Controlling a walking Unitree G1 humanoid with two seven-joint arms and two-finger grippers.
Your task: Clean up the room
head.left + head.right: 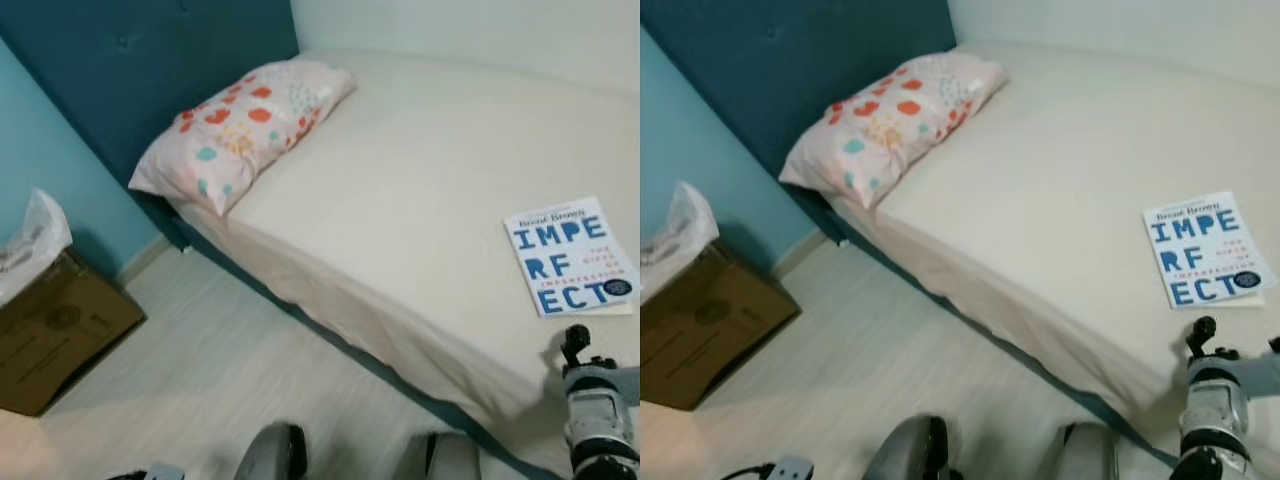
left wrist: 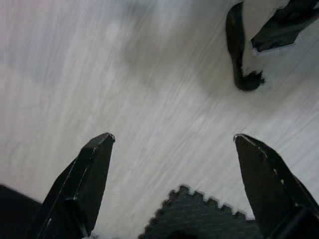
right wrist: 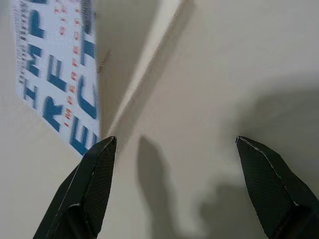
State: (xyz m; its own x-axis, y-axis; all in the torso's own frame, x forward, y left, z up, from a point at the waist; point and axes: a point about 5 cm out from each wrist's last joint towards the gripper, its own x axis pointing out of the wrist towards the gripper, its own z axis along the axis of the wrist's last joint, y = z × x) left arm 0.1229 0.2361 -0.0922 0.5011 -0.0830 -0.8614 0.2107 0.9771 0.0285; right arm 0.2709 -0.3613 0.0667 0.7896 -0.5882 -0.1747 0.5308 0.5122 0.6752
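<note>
A white book (image 1: 568,257) with big blue letters lies flat on the cream bed sheet (image 1: 430,170), near the bed's front edge on the right. My right arm (image 1: 598,410) rises just in front of it. In the right wrist view my right gripper (image 3: 174,142) is open over bare sheet, with the book (image 3: 55,64) off to one side of its fingers and nothing between them. My left gripper (image 2: 172,137) hangs open above the pale wood floor (image 2: 149,74), holding nothing.
A pillow (image 1: 245,130) with red and teal spots leans by the dark blue headboard (image 1: 150,60). A brown cardboard box (image 1: 55,335) with a plastic bag (image 1: 35,240) on it stands on the floor at left. A black jigsaw-edged mat (image 2: 199,219) lies under my left gripper.
</note>
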